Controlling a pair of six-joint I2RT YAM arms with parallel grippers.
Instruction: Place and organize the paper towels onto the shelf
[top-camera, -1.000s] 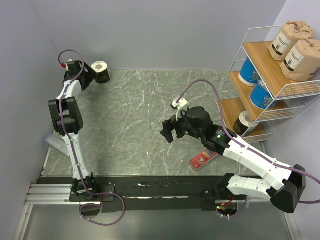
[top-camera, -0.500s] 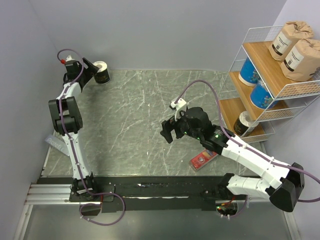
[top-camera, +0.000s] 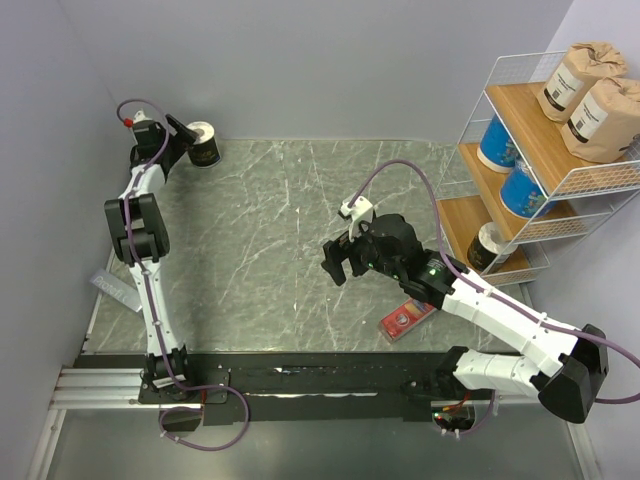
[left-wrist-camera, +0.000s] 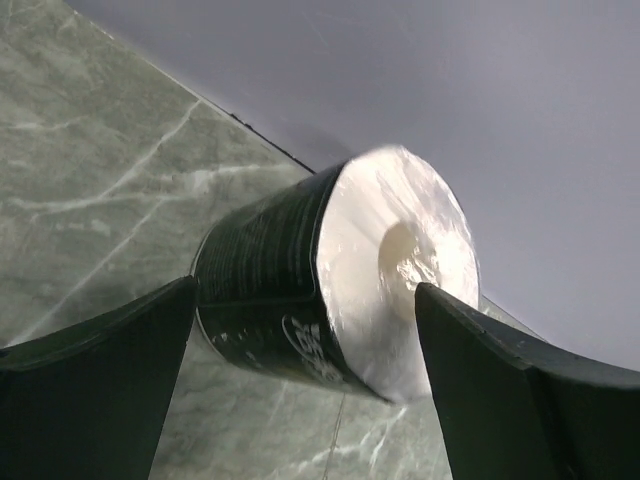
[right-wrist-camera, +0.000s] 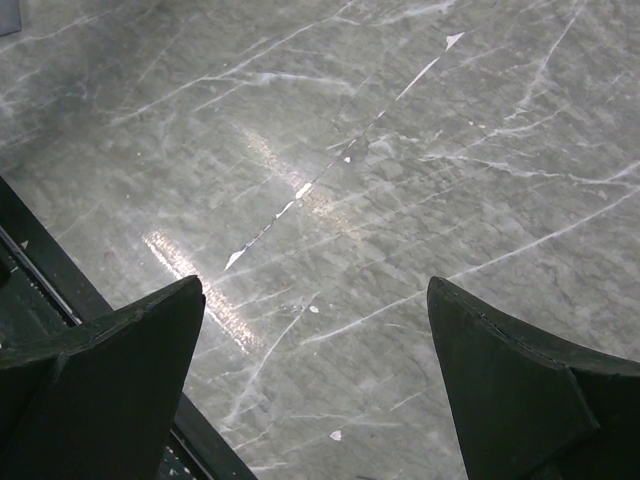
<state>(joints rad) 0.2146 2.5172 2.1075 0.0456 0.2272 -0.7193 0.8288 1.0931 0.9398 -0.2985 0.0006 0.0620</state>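
**Last black roll bracketed in the far corner**

The left gripper (left-wrist-camera: 305, 288) reaches to the far-left corner of the table (top-camera: 280, 200). Its fingers sit either side of the black roll (top-camera: 206, 150), probably to carry it toward the shelf (top-camera: 520, 110), where the other black roll (top-camera: 487, 245) stands on the lowest tier. One finger hides the roll's edge, so whether they press the wrapper is unclear. The right gripper (right-wrist-camera: 316, 285) hangs mid-table, fingers apart and empty, perhaps placed for a handover. The frame cuts off the shelf's right side.

Shelf (top-camera: 528, 118) at table's (top-camera: 270, 230) right, rolls (top-camera: 571, 85) on its tiers, one roll (top-camera: 204, 147) far-left, box (top-camera: 406, 318) front-right
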